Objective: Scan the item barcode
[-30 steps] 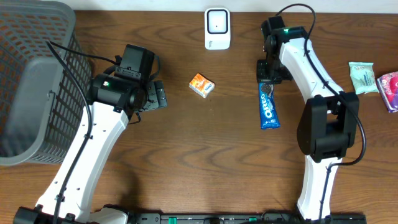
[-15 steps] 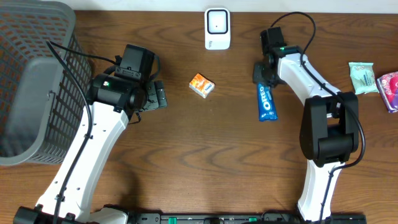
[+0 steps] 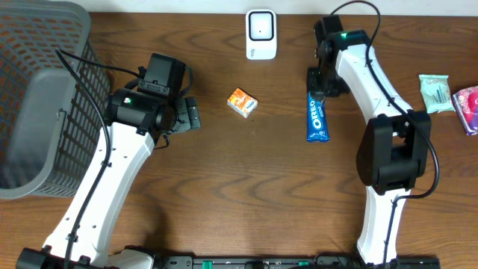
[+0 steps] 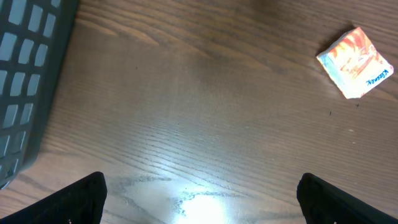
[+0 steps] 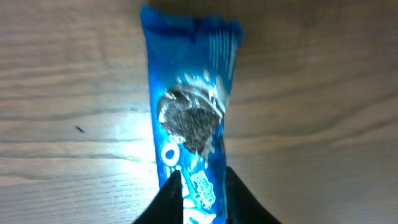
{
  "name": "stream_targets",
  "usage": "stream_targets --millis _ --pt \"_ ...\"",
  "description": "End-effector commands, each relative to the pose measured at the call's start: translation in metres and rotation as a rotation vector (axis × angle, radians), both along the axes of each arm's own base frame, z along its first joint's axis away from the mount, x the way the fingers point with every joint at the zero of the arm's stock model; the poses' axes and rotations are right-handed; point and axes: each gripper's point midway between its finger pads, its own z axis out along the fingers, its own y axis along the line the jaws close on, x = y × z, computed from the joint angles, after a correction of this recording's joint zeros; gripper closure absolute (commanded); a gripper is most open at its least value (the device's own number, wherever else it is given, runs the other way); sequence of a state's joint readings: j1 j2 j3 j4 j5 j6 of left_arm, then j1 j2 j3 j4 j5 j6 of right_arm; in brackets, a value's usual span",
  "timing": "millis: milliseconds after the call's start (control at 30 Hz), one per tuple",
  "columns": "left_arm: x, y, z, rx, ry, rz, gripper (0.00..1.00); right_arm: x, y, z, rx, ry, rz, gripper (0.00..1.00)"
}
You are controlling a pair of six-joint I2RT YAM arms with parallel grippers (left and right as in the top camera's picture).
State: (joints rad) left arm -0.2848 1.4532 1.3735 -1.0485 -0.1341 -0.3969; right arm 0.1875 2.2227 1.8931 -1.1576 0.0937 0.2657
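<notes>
**Oreo pack flat beside the scanner, my right jaws barely parted at its end**

The Oreo pack (image 3: 317,117) lies flat on the table, printed face up. It is to the right of the scanner (image 3: 261,33) and a little nearer my bases. I judge it lies this way because its barcode has not yet been presented. With the face up, the code is probably underneath, where I cannot see it.

My right gripper (image 5: 202,194) sits over the end of the pack nearer the scanner. Its jaws are only a sliver apart with the wrapper between them, and I cannot tell whether they pinch it or merely bracket it. That arm reaches far forward, with the wrist bent down so the fingers point at the tabletop.

My left gripper (image 4: 199,202) is spread wide and holds nothing. It hangs over bare wood well to the left of the scanner, clear of the work. The orange tissue packet (image 4: 356,61) lies between it and the scanner. The basket (image 3: 37,112) stands farther left again.
</notes>
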Motion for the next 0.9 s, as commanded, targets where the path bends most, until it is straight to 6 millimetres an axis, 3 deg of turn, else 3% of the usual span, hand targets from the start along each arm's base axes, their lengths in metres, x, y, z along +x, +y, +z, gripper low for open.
stream_targets --millis 0,67,133,233,300,400,467,500,600,667,800,867 --pt "0.001 0.002 0.002 0.006 -0.005 0.011 0.02 -0.021 0.006 -0.027 0.02 0.071 0.019 0.83" --pt "0.001 0.002 0.002 0.006 -0.005 0.011 0.02 -0.028 0.004 -0.044 0.011 0.084 0.02 0.84" --pt "0.0 0.002 0.002 0.006 -0.005 0.011 0.02 -0.034 -0.019 -0.058 -0.089 0.083 -0.039 0.84" --pt "0.0 0.002 0.002 0.006 -0.005 0.011 0.02 -0.032 -0.027 -0.05 -0.122 0.08 -0.049 0.78" --pt "0.0 0.002 0.002 0.006 -0.005 0.011 0.02 -0.027 -0.03 -0.035 -0.141 0.073 -0.049 0.7" --pt "0.001 0.002 0.002 0.006 -0.005 0.011 0.02 -0.02 -0.027 -0.016 -0.137 0.059 -0.042 0.51" --pt "0.001 0.002 0.002 0.006 -0.005 0.011 0.02 -0.016 -0.026 -0.004 -0.135 0.051 -0.041 0.34" --pt "0.001 0.002 0.002 0.006 -0.005 0.011 0.02 -0.017 -0.026 -0.002 -0.135 0.053 -0.041 0.2" --pt "0.0 0.002 0.002 0.006 -0.005 0.011 0.02 -0.02 -0.024 -0.007 -0.107 0.072 -0.045 0.03" --pt "0.001 0.002 0.002 0.006 -0.005 0.011 0.02 -0.02 -0.023 -0.012 -0.073 0.077 -0.031 0.01" --pt "0.0 0.002 0.002 0.006 -0.005 0.011 0.02 -0.021 -0.009 -0.027 0.154 0.101 0.018 0.01" --pt "0.0 0.002 0.002 0.006 -0.005 0.011 0.02 -0.022 -0.013 -0.034 0.195 0.101 -0.007 0.02"
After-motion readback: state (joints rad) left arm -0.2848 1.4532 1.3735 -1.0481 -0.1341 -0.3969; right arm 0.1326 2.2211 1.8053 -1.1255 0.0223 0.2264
